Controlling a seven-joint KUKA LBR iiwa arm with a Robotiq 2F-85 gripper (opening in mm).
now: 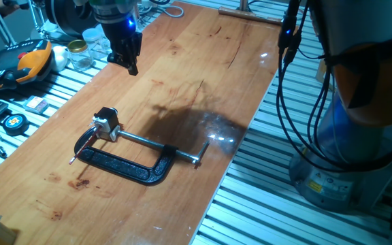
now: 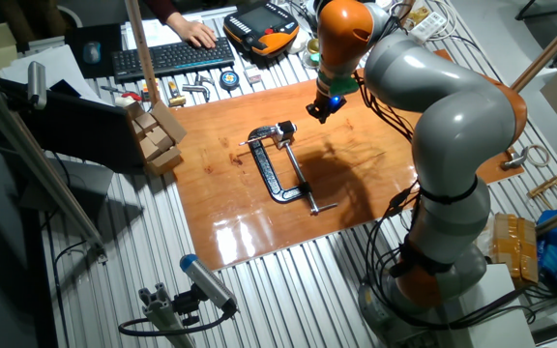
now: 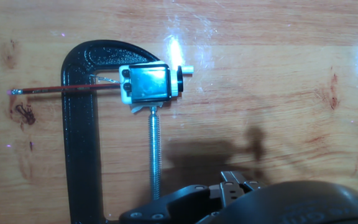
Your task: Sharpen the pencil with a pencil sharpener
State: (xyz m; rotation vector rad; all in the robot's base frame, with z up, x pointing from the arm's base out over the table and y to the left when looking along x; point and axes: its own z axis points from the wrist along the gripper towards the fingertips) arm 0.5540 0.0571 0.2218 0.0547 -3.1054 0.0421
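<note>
In one fixed view, the black C-clamp [image 1: 124,163] is seen lying flat on the wooden table [image 1: 203,88], nearest the camera. The pencil sharpener [image 1: 107,124] is held in the clamp's mouth against the silver screw rod [image 1: 156,145]. The pencil [image 1: 82,152] is seen lying across the clamp's frame, one end inserted into the sharpener, the other sticking out past the frame above the wood. Farther back, the gripper [image 1: 131,62] is held above the table, well apart from the clamp, with nothing grasped; its fingers are shut.
</note>
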